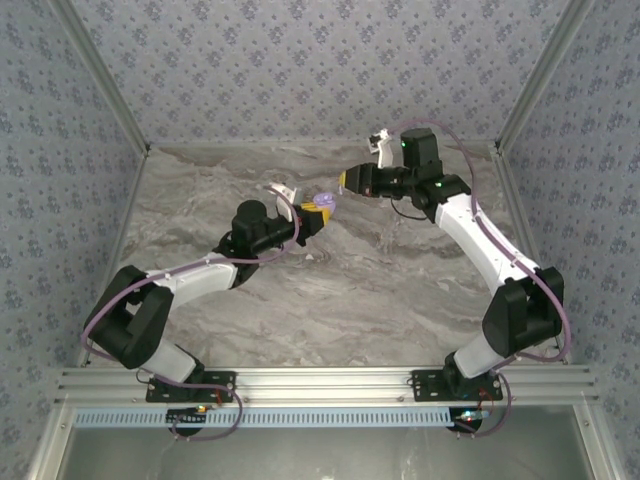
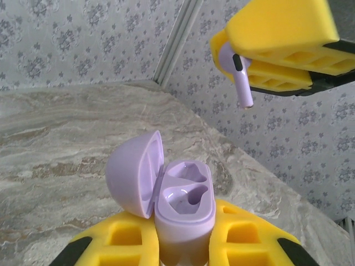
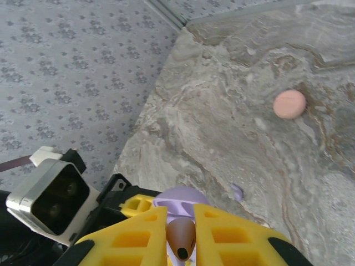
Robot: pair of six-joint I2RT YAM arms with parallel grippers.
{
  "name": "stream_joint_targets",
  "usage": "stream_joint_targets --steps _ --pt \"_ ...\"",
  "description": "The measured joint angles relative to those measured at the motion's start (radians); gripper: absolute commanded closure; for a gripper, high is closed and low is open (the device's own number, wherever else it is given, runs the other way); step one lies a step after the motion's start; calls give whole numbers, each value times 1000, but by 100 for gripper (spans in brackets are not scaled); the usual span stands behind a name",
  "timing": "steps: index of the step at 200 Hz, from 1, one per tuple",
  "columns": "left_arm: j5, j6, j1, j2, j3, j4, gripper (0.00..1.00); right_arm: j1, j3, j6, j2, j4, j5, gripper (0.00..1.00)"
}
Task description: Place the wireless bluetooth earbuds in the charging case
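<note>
My left gripper (image 2: 184, 227) is shut on the lilac charging case (image 2: 183, 202), holding it upright above the marble table. Its lid (image 2: 133, 172) is swung open to the left, and both wells look empty. My right gripper (image 2: 277, 47) hovers above and to the right of the case. It is shut on a lilac earbud (image 2: 239, 75) whose stem points down. In the right wrist view the earbud (image 3: 181, 237) sits between the yellow fingers, with the case (image 3: 176, 197) just beyond. From above, the two grippers (image 1: 318, 212) (image 1: 348, 180) nearly meet at the case (image 1: 323, 200). A second tiny lilac earbud (image 3: 237, 192) lies on the marble.
A salmon-pink disc (image 3: 289, 103) lies on the table (image 3: 222, 111) farther out. The left wrist camera (image 3: 50, 197) sits close under the right gripper. Patterned walls close in the table at the back and both sides.
</note>
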Motion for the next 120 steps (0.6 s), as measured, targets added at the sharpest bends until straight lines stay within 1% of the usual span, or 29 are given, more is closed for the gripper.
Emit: stream_joint_targets --steps 56,120 --pt "-1 -23 -18 0 0 42 88 34 7 0 0 21 -3 83" --pt "-6 -45 -31 0 0 51 87 38 9 0 0 31 -3 83"
